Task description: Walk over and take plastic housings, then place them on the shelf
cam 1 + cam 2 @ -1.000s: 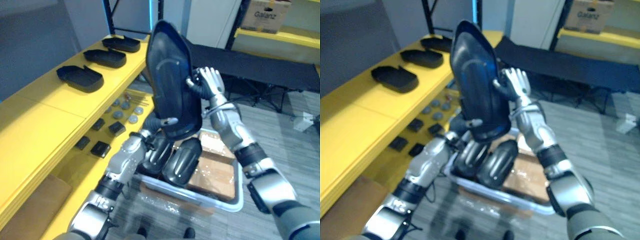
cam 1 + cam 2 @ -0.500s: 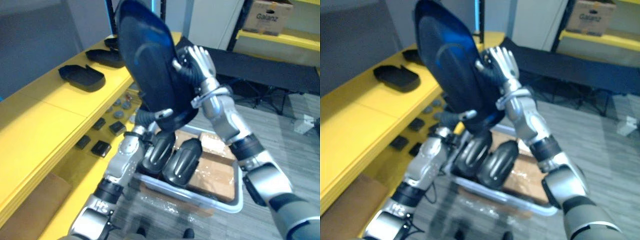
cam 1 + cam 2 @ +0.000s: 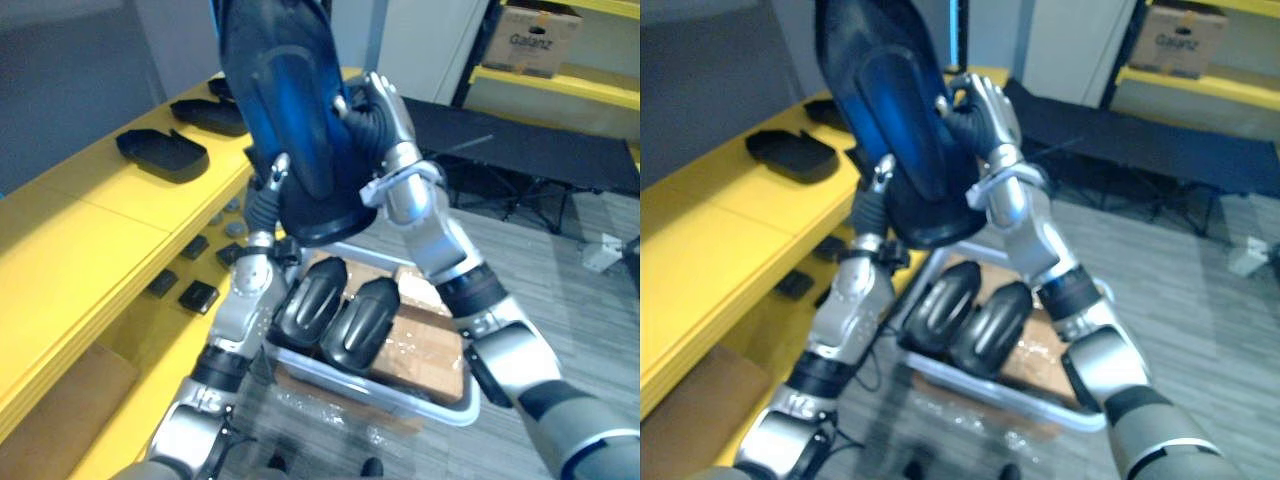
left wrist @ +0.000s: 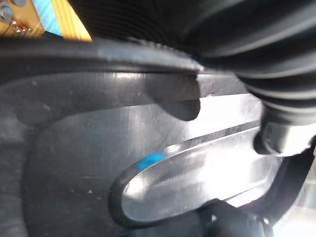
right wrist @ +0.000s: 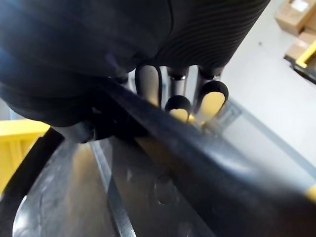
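You have the large dark glossy plastic housing (image 3: 285,90) raised high and on edge between both arms, above the pale plastic crate (image 3: 400,402) where two more rounded dark housings (image 3: 340,315) lie. Your right robot hand (image 3: 378,100) hooks its fingers over the right rim. Your left robot hand (image 3: 272,178) pinches the left rim, one fingertip on the front face. This looks like the carry step, with placing not yet begun. Next, swing it left over the yellow shelf (image 3: 90,220), tip it flat, and set it on bare board near the three black tray-shaped housings (image 3: 160,153) without knocking them.
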You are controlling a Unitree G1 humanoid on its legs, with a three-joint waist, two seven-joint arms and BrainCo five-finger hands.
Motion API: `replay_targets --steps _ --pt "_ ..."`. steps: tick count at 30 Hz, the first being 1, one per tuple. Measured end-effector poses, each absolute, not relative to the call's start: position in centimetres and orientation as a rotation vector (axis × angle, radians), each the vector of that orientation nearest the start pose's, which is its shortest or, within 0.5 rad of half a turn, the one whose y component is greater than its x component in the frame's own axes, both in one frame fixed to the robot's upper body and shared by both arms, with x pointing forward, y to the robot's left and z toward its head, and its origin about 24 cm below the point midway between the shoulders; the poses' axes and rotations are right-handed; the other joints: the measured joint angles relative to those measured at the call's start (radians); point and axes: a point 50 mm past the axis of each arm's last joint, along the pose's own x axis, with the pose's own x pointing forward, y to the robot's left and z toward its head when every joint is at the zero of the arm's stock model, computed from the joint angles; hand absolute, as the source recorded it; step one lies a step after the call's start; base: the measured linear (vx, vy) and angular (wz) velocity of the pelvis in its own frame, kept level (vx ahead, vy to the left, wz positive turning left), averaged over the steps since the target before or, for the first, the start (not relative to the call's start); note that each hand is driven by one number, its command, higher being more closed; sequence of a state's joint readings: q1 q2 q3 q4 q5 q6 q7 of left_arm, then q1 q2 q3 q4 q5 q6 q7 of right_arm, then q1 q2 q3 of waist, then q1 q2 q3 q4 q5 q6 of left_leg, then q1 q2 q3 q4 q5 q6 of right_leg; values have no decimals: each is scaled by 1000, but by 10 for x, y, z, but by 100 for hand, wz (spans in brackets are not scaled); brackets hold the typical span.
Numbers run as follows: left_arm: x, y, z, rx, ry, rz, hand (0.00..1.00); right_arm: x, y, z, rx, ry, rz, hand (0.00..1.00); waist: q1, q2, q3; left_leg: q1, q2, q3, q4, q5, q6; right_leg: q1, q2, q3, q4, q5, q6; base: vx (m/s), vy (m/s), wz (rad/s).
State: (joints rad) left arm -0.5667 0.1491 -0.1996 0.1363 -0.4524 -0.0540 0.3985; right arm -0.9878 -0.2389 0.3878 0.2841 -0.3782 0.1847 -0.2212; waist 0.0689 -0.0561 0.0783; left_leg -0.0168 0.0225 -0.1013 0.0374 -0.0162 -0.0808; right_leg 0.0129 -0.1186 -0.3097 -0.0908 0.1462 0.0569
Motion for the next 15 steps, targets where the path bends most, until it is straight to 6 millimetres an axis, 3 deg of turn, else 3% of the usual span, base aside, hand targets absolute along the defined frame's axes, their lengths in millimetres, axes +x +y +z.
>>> replay_targets --steps 2,3,4,5,6,9,11,15 --pt "335 109 168 -279 -347 44 100 361 -57 252 -735 -634 36 100 -2 0 0 -1 -1 0 0 0 0 -1 0 0 0 0 0 0 0 0" --pt "334 109 166 -238 -354 60 100 359 -64 233 -683 -604 27 100 -1 -1 1 -3 -3 -1 -1 0 0 -4 -1 2 0 0 0 0 0 0" --pt "334 109 165 -232 -353 61 100 358 -67 228 -669 -604 25 100 -1 -2 2 -4 -3 -1 -1 0 0 -4 -1 2 0 0 0 0 0 0" --pt "331 108 160 -194 -352 66 100 351 -73 206 -580 -595 20 0 1 -6 4 -8 -4 1 -1 -1 1 -9 -3 6 0 -1 1 0 0 0" --pt "327 109 156 -143 -358 79 100 341 -81 180 -520 -582 2 0 0 -8 5 -16 -5 2 -1 -1 1 -16 -5 7 0 -1 1 13 16 -3" --pt "315 107 132 23 -338 65 100 323 -90 127 -466 -489 -1 0 -12 -4 11 -20 -4 13 -1 -4 3 -28 -5 13 0 -1 1 22 6 -11" --pt "313 108 135 58 -364 74 100 319 -91 123 -454 -509 14 0 -27 -5 22 -19 0 16 0 -4 2 -29 -2 15 0 -1 1 6 -14 -8" --pt "307 109 153 109 -473 109 100 314 -89 130 -375 -586 61 0 -27 -6 24 -14 4 25 1 -7 1 -26 0 20 0 -1 1 0 -10 -5"
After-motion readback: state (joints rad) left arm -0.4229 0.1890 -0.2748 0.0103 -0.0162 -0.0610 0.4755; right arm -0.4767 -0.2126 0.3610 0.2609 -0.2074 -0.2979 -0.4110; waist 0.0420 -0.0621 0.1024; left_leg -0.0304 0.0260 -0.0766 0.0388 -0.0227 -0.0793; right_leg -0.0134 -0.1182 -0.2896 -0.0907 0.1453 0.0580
